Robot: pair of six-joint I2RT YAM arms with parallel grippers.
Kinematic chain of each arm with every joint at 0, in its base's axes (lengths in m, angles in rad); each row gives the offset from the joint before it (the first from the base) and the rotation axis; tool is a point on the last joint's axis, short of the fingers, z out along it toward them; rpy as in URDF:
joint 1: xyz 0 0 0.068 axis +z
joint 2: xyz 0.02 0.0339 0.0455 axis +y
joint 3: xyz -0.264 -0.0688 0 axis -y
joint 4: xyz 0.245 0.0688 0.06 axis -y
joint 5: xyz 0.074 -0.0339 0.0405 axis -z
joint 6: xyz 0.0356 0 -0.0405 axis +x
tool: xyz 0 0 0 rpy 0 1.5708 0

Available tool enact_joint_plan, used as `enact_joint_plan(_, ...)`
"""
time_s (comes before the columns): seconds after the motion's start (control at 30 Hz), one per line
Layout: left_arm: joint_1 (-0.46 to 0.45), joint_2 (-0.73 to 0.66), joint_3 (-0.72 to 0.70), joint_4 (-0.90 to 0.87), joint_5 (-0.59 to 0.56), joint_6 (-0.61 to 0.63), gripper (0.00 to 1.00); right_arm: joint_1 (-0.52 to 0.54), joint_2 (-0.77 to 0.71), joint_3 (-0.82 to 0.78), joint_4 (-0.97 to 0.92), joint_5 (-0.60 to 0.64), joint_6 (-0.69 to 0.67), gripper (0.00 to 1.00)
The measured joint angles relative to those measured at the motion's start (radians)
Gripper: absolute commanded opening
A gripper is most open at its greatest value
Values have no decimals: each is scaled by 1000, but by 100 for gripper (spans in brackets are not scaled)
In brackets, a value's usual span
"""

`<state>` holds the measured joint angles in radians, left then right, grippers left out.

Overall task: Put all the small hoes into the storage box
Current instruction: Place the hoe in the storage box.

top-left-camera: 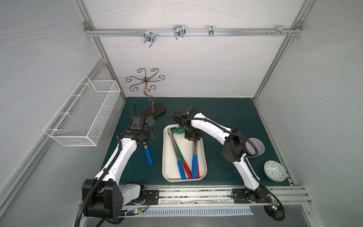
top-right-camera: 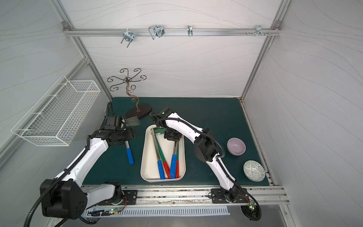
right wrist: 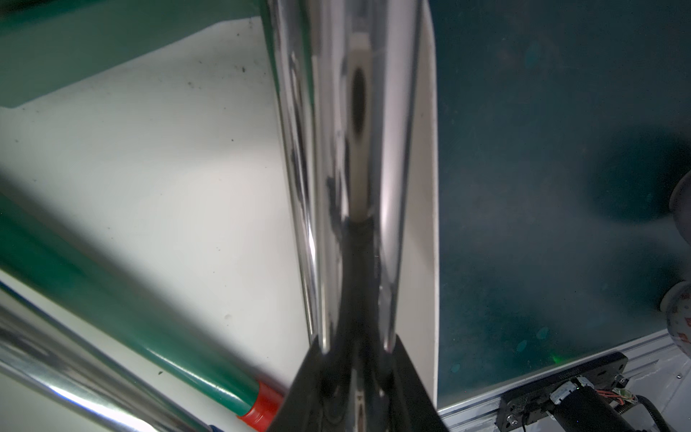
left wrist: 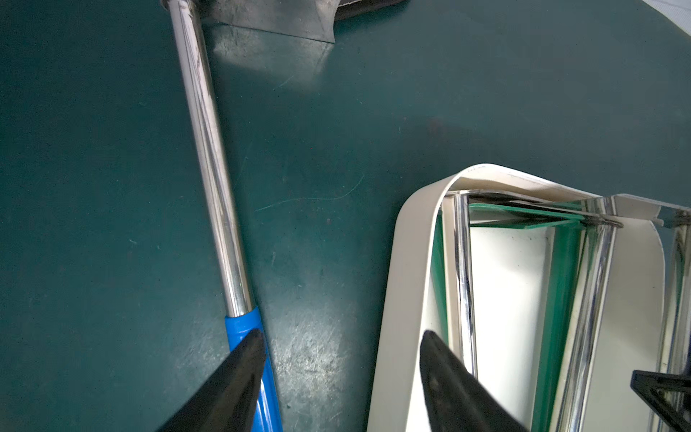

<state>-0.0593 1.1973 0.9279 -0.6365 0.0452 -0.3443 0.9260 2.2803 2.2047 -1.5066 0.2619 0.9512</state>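
The right claw [right wrist: 355, 348] is clamped shut on the polished chrome shaft of the small hoe [top-left-camera: 194, 167]. This is a blue-handled tool whose handle end lies inside the storage box [top-left-camera: 169, 169], the shallow cream-white plastic tray with rounded corners in the middle of the dark green desk [top-left-camera: 225, 121]. Its blue handle lies over a red grip [top-right-camera: 177, 169] near the end of the box closest to the arm bases (the claw hides whether the head end touches the box floor).

Two more tools lie in the box just beside it, their handles touching: a chrome-shafted hoe with a blue handle [top-left-camera: 181, 170] and a green-shafted hoe with a red handle [top-left-camera: 187, 169].

A second hoe [left wrist: 213, 168], also chrome with a blue handle, lies on the desk outside the box, to its left, near the left arm. The left claw [left wrist: 342, 334] hovers open above the bare desk between that hoe and the box wall, holding nothing.

A lilac bowl [top-left-camera: 255, 146] and a green-patterned round dish [top-left-camera: 274, 170] sit to the right, well apart from the box.
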Motion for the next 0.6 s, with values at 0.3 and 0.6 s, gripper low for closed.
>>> enact_joint_plan(0.3, 0, 0, 0, 0, 0, 0, 68, -8, -27, -15, 32, 16, 29, 0)
enact_joint_plan(0.6, 0, 0, 0, 0, 0, 0, 68, -8, 10, 0, 32, 10, 29, 0)
